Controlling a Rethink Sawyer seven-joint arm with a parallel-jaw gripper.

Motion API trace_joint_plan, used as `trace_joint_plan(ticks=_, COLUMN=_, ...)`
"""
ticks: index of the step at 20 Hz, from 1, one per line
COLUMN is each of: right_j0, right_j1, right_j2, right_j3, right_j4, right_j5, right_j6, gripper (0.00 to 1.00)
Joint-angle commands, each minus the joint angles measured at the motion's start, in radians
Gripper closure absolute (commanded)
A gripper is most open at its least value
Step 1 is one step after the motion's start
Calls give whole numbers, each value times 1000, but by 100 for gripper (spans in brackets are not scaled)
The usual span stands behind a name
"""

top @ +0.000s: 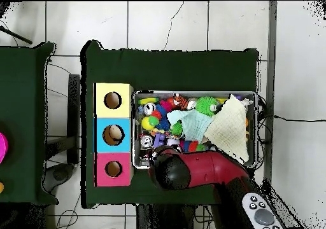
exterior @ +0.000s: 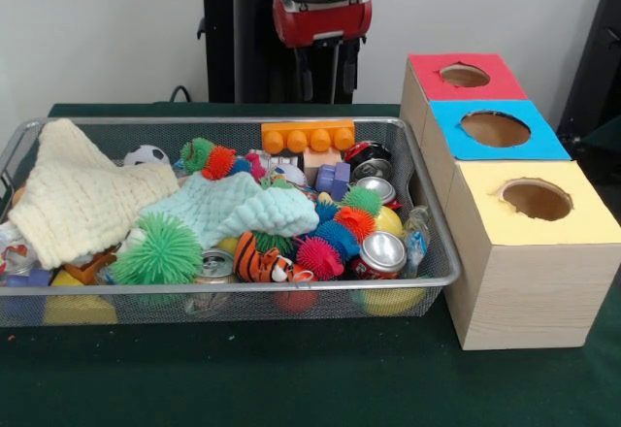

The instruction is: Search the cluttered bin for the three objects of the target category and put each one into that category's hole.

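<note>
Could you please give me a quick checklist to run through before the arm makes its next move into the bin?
1. Gripper clear of the clutter: ok, it hangs above the bin's far edge.
2. Gripper empty: ok, its open fingers hold nothing.
3. Holes unobstructed: red hole and yellow hole ok; blue hole shows something inside overhead.
4. Objects reachable: not ok for all, the cream cloth and mint cloth cover some.
5. Cans exposed: ok, silver can lies on top.

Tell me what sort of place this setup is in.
Probably a robotics lab test station. A red robot arm reaches over a green-covered table holding a wire bin of jumbled toys and cans, beside a wooden box with three colour-coded holes. Cables trail across a tiled floor.
</note>
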Motion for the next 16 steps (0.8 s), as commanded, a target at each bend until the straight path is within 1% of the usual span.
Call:
trace_joint_plan(ticks=1, right_j0=-17, right_j1=56, right_j2=47, right_j3=-76, right_j4=-86, right_j5=-80, right_j6=-10, gripper=0)
trace_joint_plan(ticks=6, right_j0=-14, right_j1=85, right_j2=32, right_j3=-90, right_j4=-119, right_j5=-102, right_j6=-2, gripper=0)
trace_joint_plan(ticks=8, right_j0=-18, right_j1=106, right_j2=22, right_j3=-101, right_j4=-139, right_j5=-125, right_j6=2, gripper=0)
trace_joint_plan(ticks=9, right_j0=-30, right_j1=137, right_j2=14, right_j3=-120, right_j4=-158, right_j5=-143, right_j6=-5, gripper=0)
trace_joint_plan(ticks=10, right_j0=-34, right_j1=149, right_j2=13, right_j3=-128, right_j4=-166, right_j5=-153, right_j6=-5, gripper=0)
trace_joint_plan(ticks=16, right_j0=-31, right_j1=191, right_j2=-8, right_j3=-141, right_j4=-221, right_j5=-205, right_j6=18, gripper=0)
